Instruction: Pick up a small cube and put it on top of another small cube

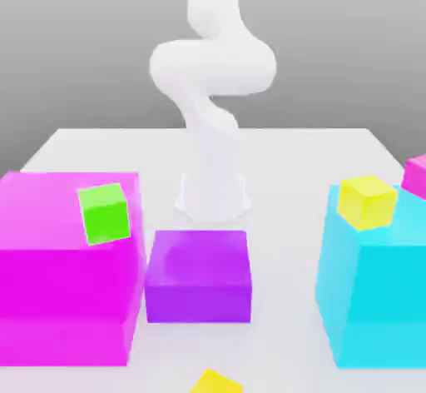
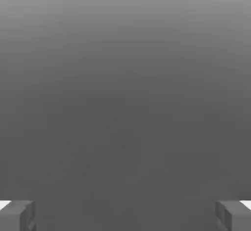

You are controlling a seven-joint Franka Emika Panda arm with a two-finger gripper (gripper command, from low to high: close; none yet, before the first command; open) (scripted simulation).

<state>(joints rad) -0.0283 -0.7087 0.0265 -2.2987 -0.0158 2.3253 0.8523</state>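
White table (image 1: 299,146): yellow cube (image 1: 367,201) at 3 o'clock, green cube (image 1: 105,213) at 9 (unstacked); gripper (image 2: 125,215) spread wide, empty.

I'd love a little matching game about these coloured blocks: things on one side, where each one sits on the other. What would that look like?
Things:
1. small green cube
2. small yellow cube
3. purple block
4. robot arm

Places:
A. on the cyan block
B. on the table, between the magenta and cyan blocks
C. on the magenta block
D. rising from the table behind the purple block

Pairs: 1-C, 2-A, 3-B, 4-D
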